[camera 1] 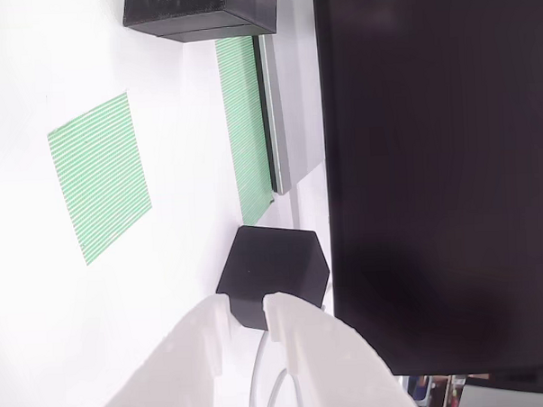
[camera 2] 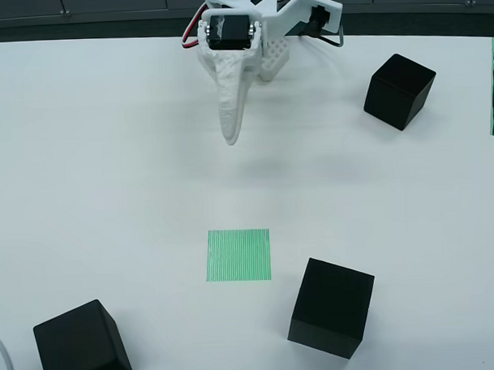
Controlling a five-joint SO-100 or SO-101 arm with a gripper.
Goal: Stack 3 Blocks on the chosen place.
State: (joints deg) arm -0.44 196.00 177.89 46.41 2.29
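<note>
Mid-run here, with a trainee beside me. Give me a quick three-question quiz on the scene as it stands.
1. True or false: a block already sits on the green striped patch.
2. In the overhead view, how many black blocks stand on the table? A two, B three, C four.
3. Fill in: in that view, the block nearest the patch lies to its lower ____.
Key: 1 false; the patch is bare. 2 B: the upper right block, the lower right block and the lower left block. 3 right.
</note>
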